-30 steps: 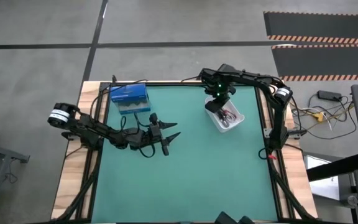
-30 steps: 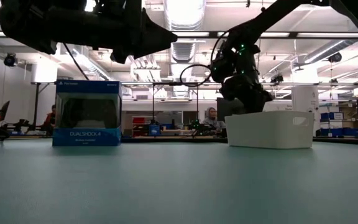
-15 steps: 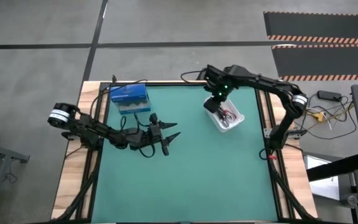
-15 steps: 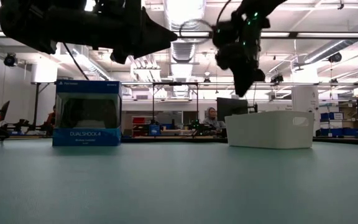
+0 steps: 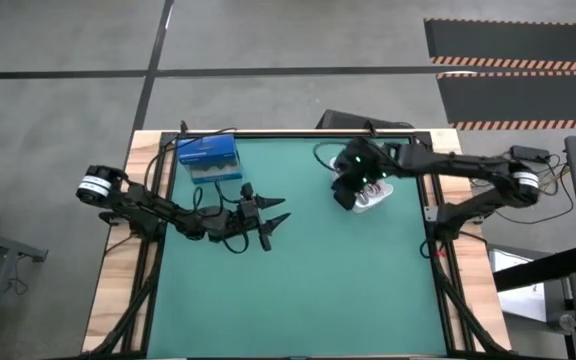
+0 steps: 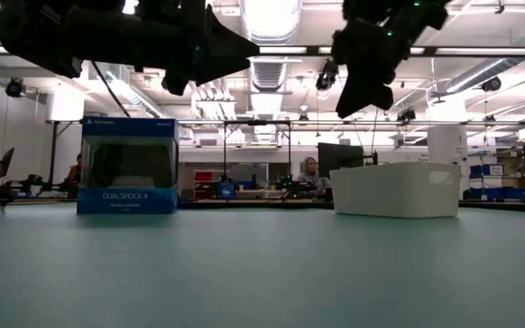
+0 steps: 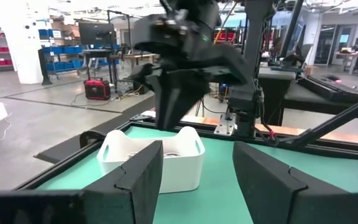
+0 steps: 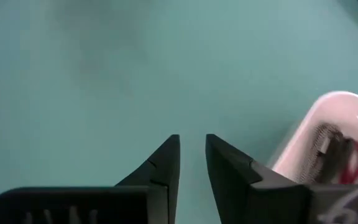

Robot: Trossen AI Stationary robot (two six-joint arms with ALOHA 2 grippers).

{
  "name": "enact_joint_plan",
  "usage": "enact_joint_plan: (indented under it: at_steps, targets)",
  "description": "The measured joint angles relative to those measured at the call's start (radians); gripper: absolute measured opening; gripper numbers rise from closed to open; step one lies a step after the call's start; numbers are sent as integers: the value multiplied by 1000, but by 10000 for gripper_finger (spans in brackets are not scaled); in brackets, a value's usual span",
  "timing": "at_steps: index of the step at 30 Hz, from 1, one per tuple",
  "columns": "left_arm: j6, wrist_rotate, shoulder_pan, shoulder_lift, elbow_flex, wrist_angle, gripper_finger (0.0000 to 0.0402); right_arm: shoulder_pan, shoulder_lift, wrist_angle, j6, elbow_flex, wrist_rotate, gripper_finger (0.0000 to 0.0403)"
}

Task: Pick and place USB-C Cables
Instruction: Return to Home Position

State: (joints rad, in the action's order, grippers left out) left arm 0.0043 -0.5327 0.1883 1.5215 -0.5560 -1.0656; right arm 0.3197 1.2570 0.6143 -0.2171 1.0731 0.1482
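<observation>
A white bin [image 5: 382, 194] stands on the green mat near the table's far right; it also shows in the low view [image 6: 395, 189] and the left wrist view [image 7: 180, 169]. In the right wrist view, a silver-grey cable bundle [image 8: 324, 140] and a red one [image 8: 357, 157] lie inside it; other cables I cannot make out. My right gripper [image 5: 347, 194] [image 6: 347, 107] [image 8: 192, 142] hangs above the bin's left side, pointing down, open by a narrow gap and empty. My left gripper [image 5: 280, 208] [image 7: 197, 155] waits open above mid-table, level, pointing toward the bin.
A blue boxed controller [image 5: 208, 158] [image 6: 128, 166] stands at the far left of the mat. Wooden borders and black rails [image 5: 438, 250] frame the table. Bare green mat [image 5: 298, 290] fills the near half. A person sits in the room far behind the table [image 6: 310, 170].
My right gripper has risen out of the white bin, up well clear of its rim, and drifted slightly toward the table's near edge, while its arm stretched out to the right. The bin and my left arm have stayed where they were.
</observation>
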Motion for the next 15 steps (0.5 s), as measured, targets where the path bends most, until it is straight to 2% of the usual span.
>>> enact_joint_plan:
  at_steps: [8, 15]
  targets:
    - [-21, 5, 3, -62, 0, 58, 180, -106, -154, -322, 93, -257, -17, 61]
    - [-26, 13, 2, -259, -20, 404, 163, -113, -283, -499, 160, -409, -18, 61]
